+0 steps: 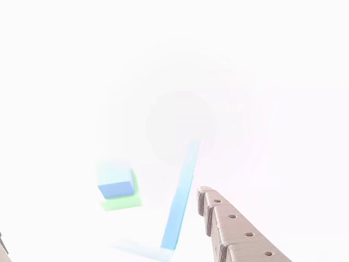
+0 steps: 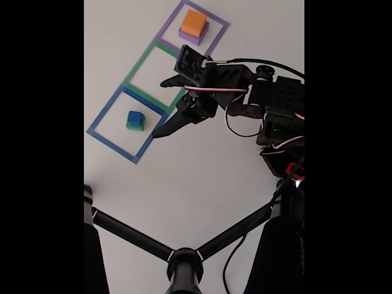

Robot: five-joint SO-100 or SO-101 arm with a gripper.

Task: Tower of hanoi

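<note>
**Hovering beside the blue square**

Looking down in the fixed view, we see our pincer (image 2: 164, 109) open and empty above the white tabletop (image 2: 202, 177), its fingers spread over the right edge of the blue square (image 2: 104, 110). A blue cube (image 2: 135, 116) on a green cube (image 2: 133, 127) sits inside that square, just left of the pincer and apart from it. Farther up, an orange cube (image 2: 193, 22) tops a purple cube (image 2: 195, 35) in the purple square (image 2: 217, 38); the green square (image 2: 139, 66) lies between.
</note>
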